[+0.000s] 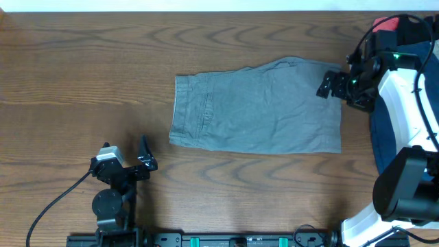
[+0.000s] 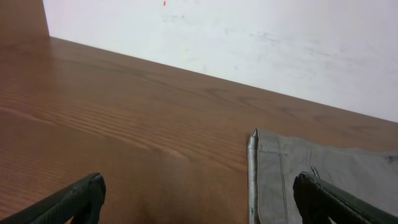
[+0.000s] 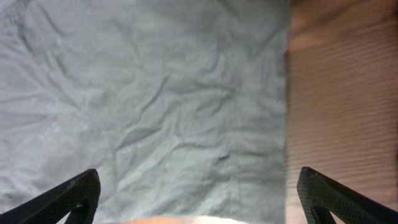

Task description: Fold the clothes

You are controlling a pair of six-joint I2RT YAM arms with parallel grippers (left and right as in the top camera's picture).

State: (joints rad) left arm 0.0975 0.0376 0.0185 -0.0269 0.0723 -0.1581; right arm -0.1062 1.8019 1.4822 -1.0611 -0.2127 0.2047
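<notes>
The light grey shorts [image 1: 257, 106] lie flat on the wooden table, folded in half, waistband at the left, leg hems at the right. My left gripper [image 1: 140, 163] is open and empty, raised near the table's front, below and left of the waistband. In the left wrist view the waistband corner [image 2: 254, 155] shows between its fingers [image 2: 199, 199]. My right gripper [image 1: 330, 86] hovers over the shorts' right hem edge, open and empty. The right wrist view shows wrinkled grey cloth [image 3: 155, 106] filling the space between its fingers [image 3: 199, 199].
The brown wooden table [image 1: 82, 68] extends all round the shorts. A white wall [image 2: 249, 37] backs the table's far edge. The right arm's white and black body [image 1: 405, 103] stands at the right edge, with a red object [image 1: 387, 24] behind it.
</notes>
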